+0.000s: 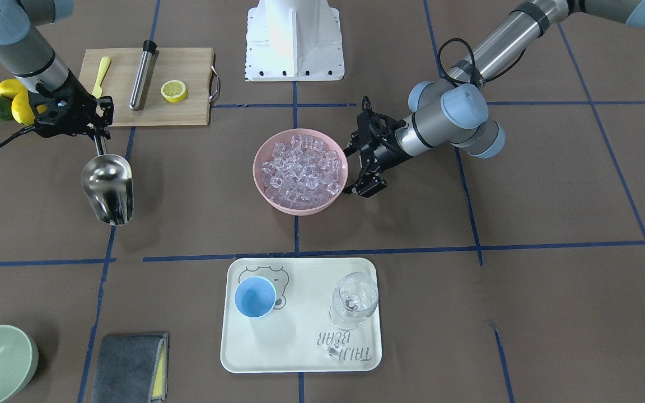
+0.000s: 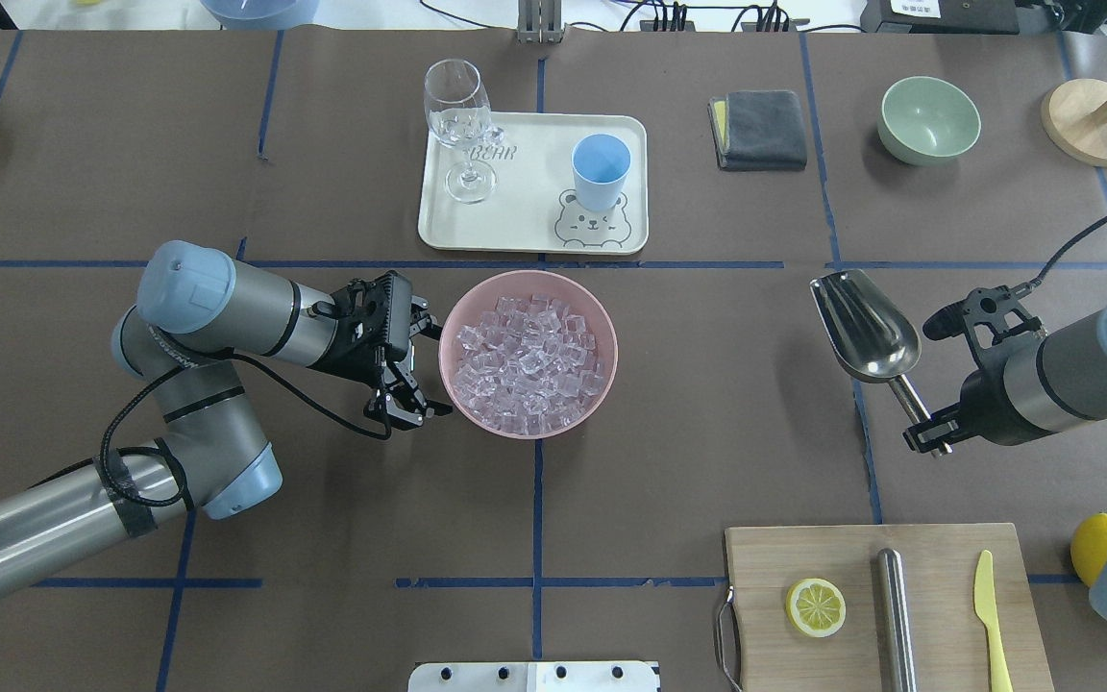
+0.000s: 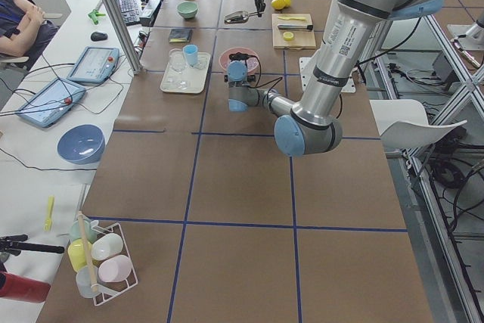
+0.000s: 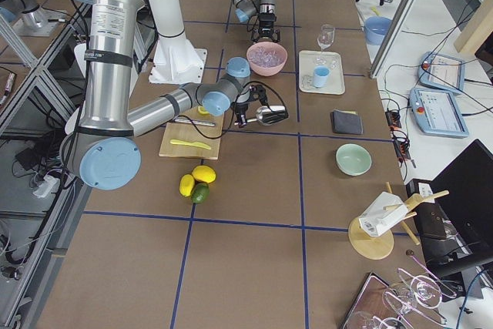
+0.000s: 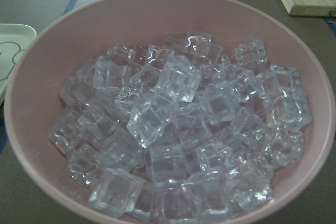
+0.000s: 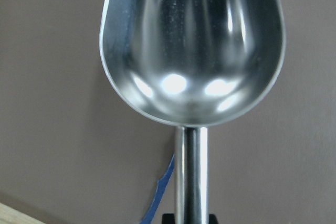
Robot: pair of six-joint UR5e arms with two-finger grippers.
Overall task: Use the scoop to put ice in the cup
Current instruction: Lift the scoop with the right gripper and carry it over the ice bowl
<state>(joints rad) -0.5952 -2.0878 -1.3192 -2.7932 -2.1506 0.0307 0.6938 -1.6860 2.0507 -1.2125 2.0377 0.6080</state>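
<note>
On the brown table [image 2: 707,384] nothing's been scooped yet: the empty scoop [image 2: 866,322] is clamped by the right tool [image 2: 933,432], right of the pink bowl [image 2: 614,356] of ice [image 2: 525,360]; the left tool [image 2: 430,370] is spread open beside it, nothing held; the cup [image 2: 601,171] is left unfilled on the far tray [image 2: 534,231]

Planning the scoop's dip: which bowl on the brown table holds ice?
The pink round bowl at the centre, heaped with small clear ice cubes; the pale green bowl near the grey cloth is empty.
</note>
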